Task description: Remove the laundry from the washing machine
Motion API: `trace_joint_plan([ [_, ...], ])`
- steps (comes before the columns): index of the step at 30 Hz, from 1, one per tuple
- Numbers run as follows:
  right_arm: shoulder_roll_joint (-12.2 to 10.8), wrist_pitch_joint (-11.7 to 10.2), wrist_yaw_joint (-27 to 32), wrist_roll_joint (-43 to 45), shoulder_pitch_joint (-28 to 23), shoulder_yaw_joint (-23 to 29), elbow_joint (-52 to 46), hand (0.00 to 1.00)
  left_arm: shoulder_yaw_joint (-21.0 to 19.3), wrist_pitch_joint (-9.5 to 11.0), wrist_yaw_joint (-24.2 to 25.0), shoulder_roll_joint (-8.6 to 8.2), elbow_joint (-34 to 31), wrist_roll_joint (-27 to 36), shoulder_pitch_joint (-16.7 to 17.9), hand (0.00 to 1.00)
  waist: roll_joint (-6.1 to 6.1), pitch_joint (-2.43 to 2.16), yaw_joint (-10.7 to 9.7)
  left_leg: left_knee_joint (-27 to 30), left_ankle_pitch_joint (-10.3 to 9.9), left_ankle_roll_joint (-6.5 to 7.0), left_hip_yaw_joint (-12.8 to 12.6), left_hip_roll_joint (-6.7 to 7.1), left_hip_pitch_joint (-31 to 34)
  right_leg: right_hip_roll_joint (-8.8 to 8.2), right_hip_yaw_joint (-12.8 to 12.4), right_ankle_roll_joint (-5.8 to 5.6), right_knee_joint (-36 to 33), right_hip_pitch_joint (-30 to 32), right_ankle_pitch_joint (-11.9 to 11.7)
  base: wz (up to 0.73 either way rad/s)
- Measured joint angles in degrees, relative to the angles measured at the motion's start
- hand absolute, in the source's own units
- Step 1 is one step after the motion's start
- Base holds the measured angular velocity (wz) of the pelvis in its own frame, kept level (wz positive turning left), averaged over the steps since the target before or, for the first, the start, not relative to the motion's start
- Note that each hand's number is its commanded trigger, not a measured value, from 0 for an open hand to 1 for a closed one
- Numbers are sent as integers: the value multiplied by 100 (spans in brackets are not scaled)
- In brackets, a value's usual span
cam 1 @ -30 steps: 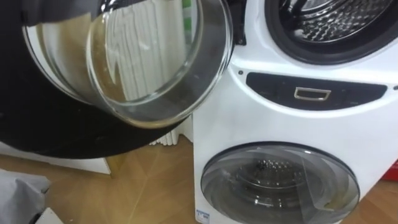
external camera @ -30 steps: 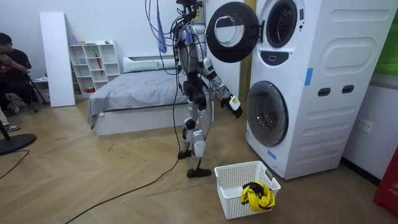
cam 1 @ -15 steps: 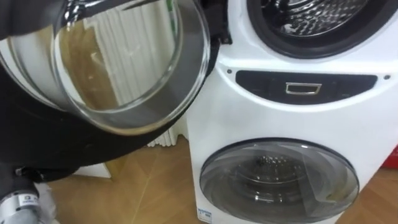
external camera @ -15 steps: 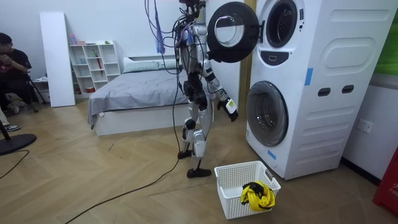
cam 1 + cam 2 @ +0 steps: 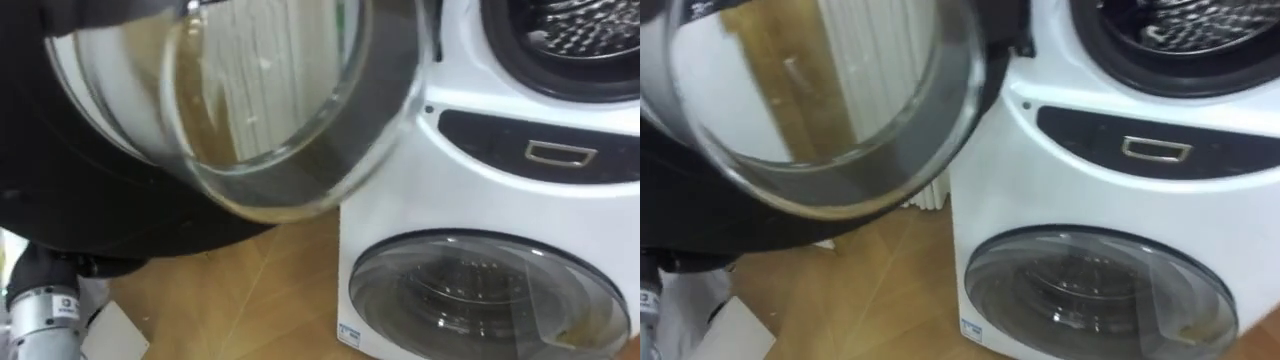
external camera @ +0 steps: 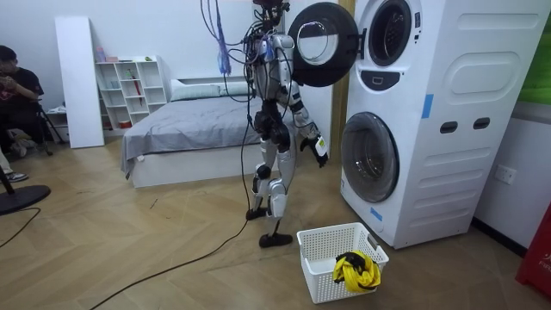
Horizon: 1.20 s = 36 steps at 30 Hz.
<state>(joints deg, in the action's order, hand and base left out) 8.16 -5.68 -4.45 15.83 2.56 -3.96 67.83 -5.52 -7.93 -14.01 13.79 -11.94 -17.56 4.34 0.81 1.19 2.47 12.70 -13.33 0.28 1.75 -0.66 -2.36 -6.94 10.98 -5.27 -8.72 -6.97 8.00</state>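
A white tower of two stacked washing machines [image 6: 448, 120] stood at the room view's right on the wooden floor [image 6: 129, 250]. Behind the robot lay a bed [image 6: 185, 129] with a grey cover, and beyond it a tall white cabinet [image 6: 76, 82] and a low shelf [image 6: 129, 86]. A person [image 6: 17, 95] sat at the room view's far left, well apart from the work.

The robot stood upright between the bed and the tower, facing the machines, with its head just beside the upper door [image 6: 323, 45]. That door hung wide open toward the robot. In the eye views its black rim and bulging glass bowl [image 5: 270, 110] covered the upper left. The upper drum [image 5: 1185, 30] was open and showed ribbed metal; whether any cloth lay inside could not be told. Under it ran a dark control panel [image 5: 1160, 140], and lower down the lower door [image 5: 1100, 290] was closed, its drum visible through the glass.

A white basket [image 6: 323, 250] sat on the floor near the foot of the tower, in front of the robot's feet. A yellow and black garment [image 6: 355, 269] lay bunched in its near corner.

The right hand [image 6: 319, 148] was held out low toward the lower machine, apart from it and holding nothing visible. In the left eye view the left wrist came up at the lower left beneath the door's rim. Whether its fingers were spread or curled could not be told.
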Motion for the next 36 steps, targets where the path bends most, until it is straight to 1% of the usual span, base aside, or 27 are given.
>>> trace_joint_plan([
  [1,7,-60,2,-10,80,-80,134,0,98,0,102,0,-102,-78,21,0,-23,4,-1,9,17,28,0,33,49,-27,-17,19,8,10,-12,26],
  [2,13,-60,3,7,103,-123,156,0,159,0,138,0,-135,-125,21,0,-26,7,-5,13,31,45,-2,47,80,-40,-17,35,9,19,-23,33],
  [4,14,-70,9,-1,133,-195,187,0,519,-1,244,4,-198,-329,44,0,-34,18,-40,17,76,110,-11,96,143,-113,-82,61,7,8,-39,37],
  [5,15,-76,10,-4,167,-220,238,0,635,-6,262,8,-198,-361,48,0,-44,12,-51,29,88,131,-24,123,160,-136,-134,62,8,11,-40,31],
  [7,0,-82,10,2,296,-283,415,0,1140,-25,422,0,-208,-687,137,0,-41,17,-71,45,127,196,-199,177,181,-225,-268,60,0,27,-41,11],
  [8,-7,-82,12,-11,310,-303,418,0,1258,-25,485,9,-233,-773,169,0,-46,15,-71,48,130,202,-249,188,181,-242,-293,57,3,29,-45,-12],
  [9,-7,-94,23,-59,335,-384,412,0,1461,-24,605,12,-275,-923,192,0,-55,11,-82,49,141,222,-375,200,181,-274,-297,42,7,45,-54,-26],
  [10,-22,-99,38,-114,373,-410,396,0,1661,-19,686,20,-401,-974,190,0,-56,11,-127,49,146,232,-451,213,182,-297,-303,19,-1,67,-67,-31],
  [11,-33,-103,67,-145,395,-459,388,0,1762,22,720,22,-493,-1017,185,0,-59,9,-162,48,147,237,-485,220,186,-305,-302,5,9,77,-75,-38],
  [12,-59,-109,96,-204,447,-554,390,0,1920,240,754,32,-595,-1017,180,0,-63,11,-245,40,147,241,-517,218,185,-308,-290,3,9,108,-76,-41],
  [13,-84,-116,118,-229,457,-627,392,0,2078,486,811,35,-605,-1044,169,0,-67,9,-300,26,147,240,-638,203,156,-306,-292,-40,8,111,-79,-42],
  [14,-87,-117,124,-260,457,-681,392,0,2187,571,831,44,-604,-1054,170,0,-70,9,-328,21,147,239,-661,200,141,-304,-290,-60,6,105,-76,-38],
  [15,-85,-121,139,-412,459,-856,390,0,2396,693,859,47,-603,-1035,170,0,-91,19,-395,-4,151,229,-737,214,99,-303,-278,-93,2,103,-56,-38],
  [16,-89,-122,138,-530,458,-993,390,0,2593,796,896,41,-601,-1029,170,0,-122,34,-430,-9,152,210,-820,193,63,-295,-264,-132,-3,112,-31,-37],
  [17,-92,-122,137,-573,459,-1056,389,0,2680,859,939,35,-601,-1024,170,0,-137,30,-436,-10,149,194,-858,180,59,-288,-242,-149,-3,125,-20,-42],
  [18,-102,-123,131,-644,459,-1119,389,0,2863,988,995,38,-597,-1017,170,0,-164,21,-440,-10,148,158,-947,138,49,-260,-229,-163,-5,159,-11,-41],
  [19,-107,-125,129,-687,459,-1181,384,0,3018,1050,1040,26,-584,-1009,171,0,-195,9,-453,-19,162,124,-968,105,44,-224,-220,-164,-8,188,-10,-37],
  [20,-108,-125,131,-694,459,-1215,383,0,3049,1059,1058,11,-541,-1005,171,0,-211,6,-469,-25,166,103,-970,86,42,-201,-211,-163,-9,196,-10,-22],
  [21,-127,-125,126,-699,458,-1278,382,0,3116,1094,1103,7,-494,-1003,172,0,-259,4,-526,-40,188,58,-975,37,23,-148,-209,-144,-19,202,-12,-12],
  [22,-157,-123,121,-699,456,-1281,383,0,3222,1127,1136,28,-465,-994,170,0,-295,-9,-558,-86,211,17,-983,-17,-20,-93,-213,-107,-18,208,-29,-12],
  [23,-166,-123,122,-696,456,-1281,382,0,3273,1161,1137,13,-428,-991,169,0,-304,-20,-564,-101,218,2,-995,-39,-40,-73,-213,-94,-17,207,-37,-16],
  [25,-183,-122,122,-682,456,-1275,357,0,3477,1322,1200,-98,-234,-996,160,0,-306,-31,-592,-106,207,-53,-1068,-119,-122,-1,-232,-50,-16,201,-54,-21],
  [27,-190,-122,121,-679,474,-1274,334,0,3641,1326,1287,-110,-180,-1013,160,0,-299,-41,-656,-105,203,-84,-1125,-165,-143,38,-234,-14,-9,207,-59,-17],
  [28,-185,-118,122,-678,488,-1271,312,0,3734,1326,1348,-110,-151,-1012,159,0,-297,-43,-704,-115,210,-96,-1126,-172,-157,50,-244,5,-10,205,-51,-8],
  [30,-184,-112,124,-681,484,-1272,268,0,3831,1324,1459,-106,-116,-1013,159,0,-301,-41,-733,-162,219,-111,-1158,-186,-211,73,-306,24,-14,203,-40,-12],
  [33,-193,-111,128,-681,483,-1272,223,0,3923,1323,1600,-107,-71,-1012,160,0,-304,-40,-761,-259,219,-133,-1296,-214,-325,112,-448,37,-6,212,-38,-27],
  [36,-196,-111,152,-684,479,-1273,144,0,3962,1322,1696,-111,-7,-1011,158,0,-314,-36,-850,-314,218,-135,-1380,-215,-350,115,-504,38,-10,223,-38,-16],
])
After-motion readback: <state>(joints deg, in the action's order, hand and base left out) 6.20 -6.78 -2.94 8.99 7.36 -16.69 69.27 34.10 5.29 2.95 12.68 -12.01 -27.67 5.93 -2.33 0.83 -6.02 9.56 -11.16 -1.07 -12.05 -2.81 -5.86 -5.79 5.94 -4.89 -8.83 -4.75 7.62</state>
